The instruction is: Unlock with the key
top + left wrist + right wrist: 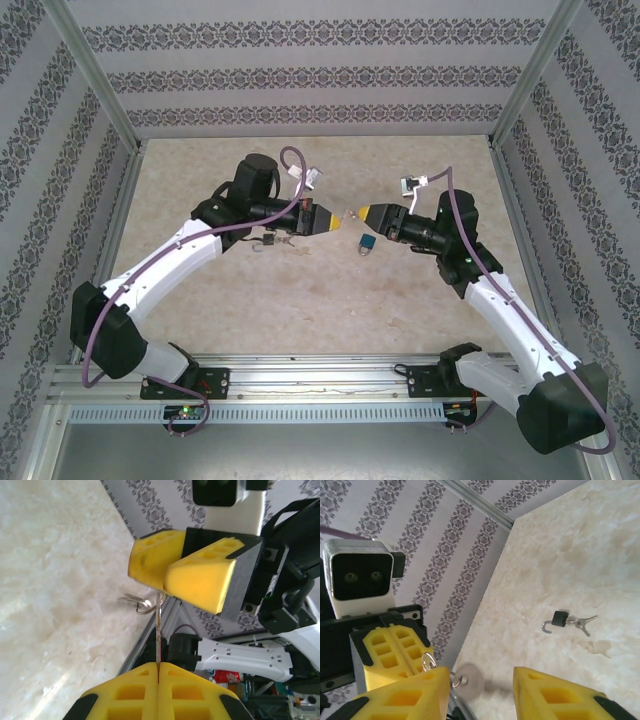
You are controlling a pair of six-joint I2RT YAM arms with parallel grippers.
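Left hand (158, 667) clamped on key (158, 630), right hand (481, 677) parted at its far end, padlock (560, 619) well apart on table (570, 555)

Both arms white shell links w/ black joint housings: left arm (165, 262), right arm (520, 320). Big black blocks at shoulders & elbows. White shells carry small dark screw holes. Purple cable (82, 350) runs along left arm, second purple cable (452, 195) arcs over right arm. Left gripper (330, 222) & right gripper (362, 213): yellow wedge fingers w/ rect. moulded pockets, black mounts behind. Left wrist cam (362, 577): white box, black face, 2 lenses. Black base plates (205, 380) at bottom, green LED (183, 410) near left one
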